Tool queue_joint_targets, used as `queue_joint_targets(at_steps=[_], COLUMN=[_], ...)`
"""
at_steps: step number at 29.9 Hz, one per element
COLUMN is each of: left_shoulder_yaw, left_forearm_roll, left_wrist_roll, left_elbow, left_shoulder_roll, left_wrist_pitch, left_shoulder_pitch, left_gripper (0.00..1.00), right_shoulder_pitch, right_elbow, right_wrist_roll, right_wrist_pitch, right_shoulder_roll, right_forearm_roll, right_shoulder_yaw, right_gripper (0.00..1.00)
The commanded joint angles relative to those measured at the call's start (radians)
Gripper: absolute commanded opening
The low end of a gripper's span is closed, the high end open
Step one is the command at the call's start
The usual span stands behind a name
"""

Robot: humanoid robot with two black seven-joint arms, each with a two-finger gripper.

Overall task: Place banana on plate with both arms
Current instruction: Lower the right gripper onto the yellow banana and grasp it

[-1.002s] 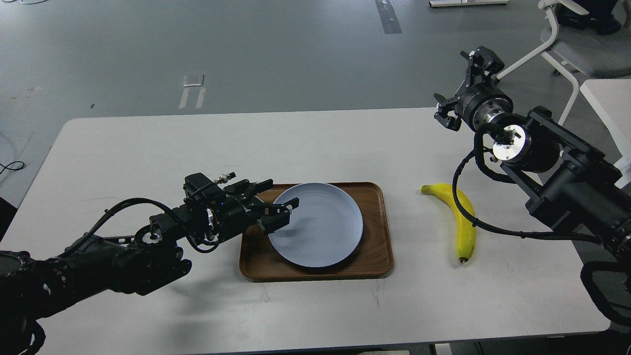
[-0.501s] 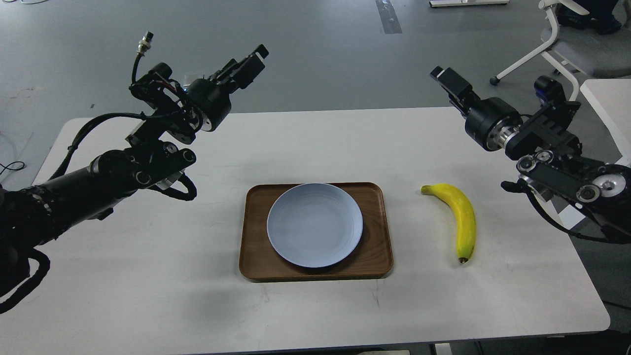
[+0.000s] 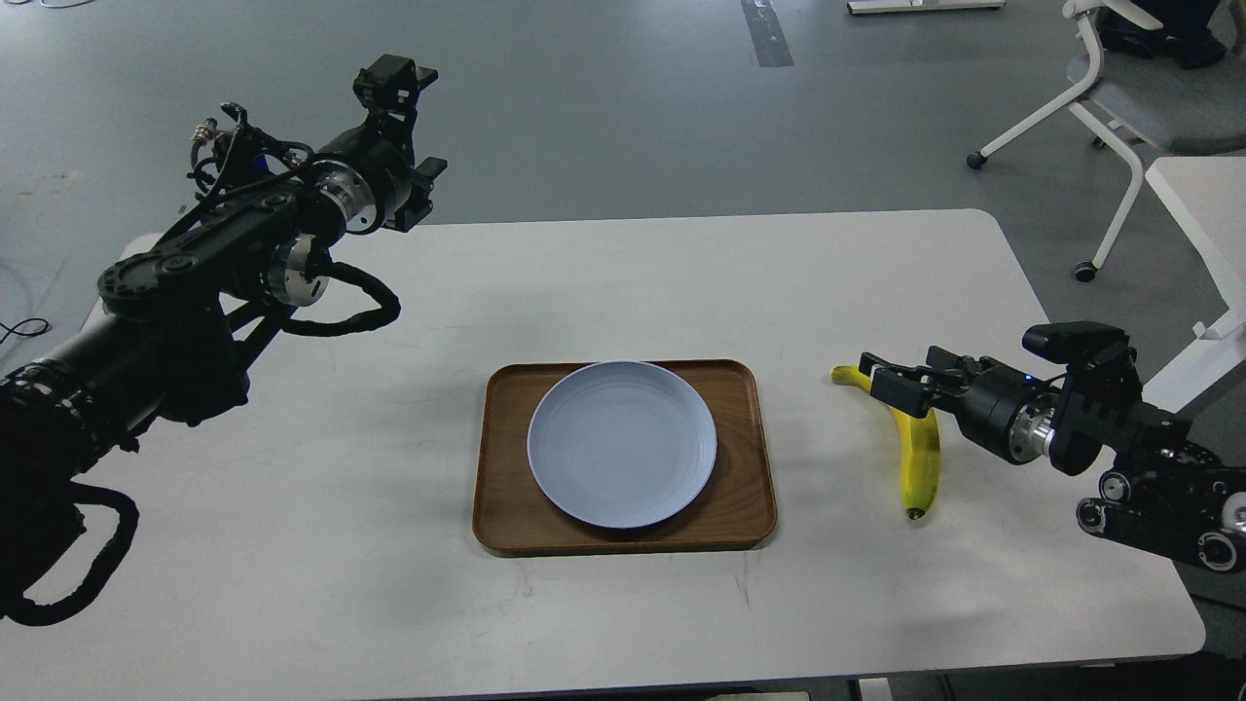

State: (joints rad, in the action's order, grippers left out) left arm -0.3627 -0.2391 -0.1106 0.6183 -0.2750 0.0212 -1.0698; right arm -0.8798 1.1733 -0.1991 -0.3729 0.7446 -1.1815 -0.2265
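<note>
The yellow banana [image 3: 922, 458] lies on the white table [image 3: 292, 487], right of the tray, its dark tip toward me. The pale blue-grey plate [image 3: 623, 443] sits bare on the brown wooden tray [image 3: 745, 516]. My right gripper [image 3: 891, 380] is low over the banana's far end and points left. Its two fingers stand wide apart, and the banana rests on the table beneath them. My left gripper [image 3: 417, 125] is raised high above the table's far left edge, open and empty, far from the plate.
A white office chair [image 3: 1119, 88] and the corner of another white table [image 3: 1202, 204] stand at the back right, off the table. My right arm's forearm [image 3: 1149, 467] hangs over the table's right edge.
My right gripper has come down from high at the back right to the banana's far end. My left gripper has turned and shifted left, rising from low at the tray. Banana and plate have not moved.
</note>
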Motion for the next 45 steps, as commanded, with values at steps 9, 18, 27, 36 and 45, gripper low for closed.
queue_joint_targets(at_steps=[9,18,27,36,45], left_shoulder_yaw=[0.001,0.001,0.002,0.004,0.005], left_forearm_roll=[-0.037,-0.039,-0.04,-0.04,-0.072], left_wrist_roll=[-0.021,-0.029,-0.032,-0.054,-0.057], left_elbow=[0.003,0.004,0.004,0.004,0.004], left_shoulder_roll=[0.0,0.002,-0.009,-0.007,-0.007], left_wrist_pitch=[0.0,-0.001,0.0,-0.001,-0.006], left_shoulder_pitch=[0.037,0.068,0.071,0.073,0.08], left_gripper=[0.98,0.98,0.98,0.98,0.98], right_shoulder_pitch=[0.061,0.105,0.065,0.068,0.125], right_elbow=[0.017,-0.037,-0.032,-0.024,-0.072], right_wrist_roll=[0.032,0.036,0.035,0.027,0.03], right_wrist_pitch=[-0.064,-0.081,-0.083,-0.083,-0.084], right_shoulder_roll=[0.056,0.03,-0.011,-0.014,-0.082], right_forearm_roll=[-0.004,-0.004,0.003,0.002,-0.001], right_shoulder_yaw=[-0.024,-0.025,-0.019,-0.021,-0.044], right_gripper=[0.88,0.67,0.69,0.71,0.37])
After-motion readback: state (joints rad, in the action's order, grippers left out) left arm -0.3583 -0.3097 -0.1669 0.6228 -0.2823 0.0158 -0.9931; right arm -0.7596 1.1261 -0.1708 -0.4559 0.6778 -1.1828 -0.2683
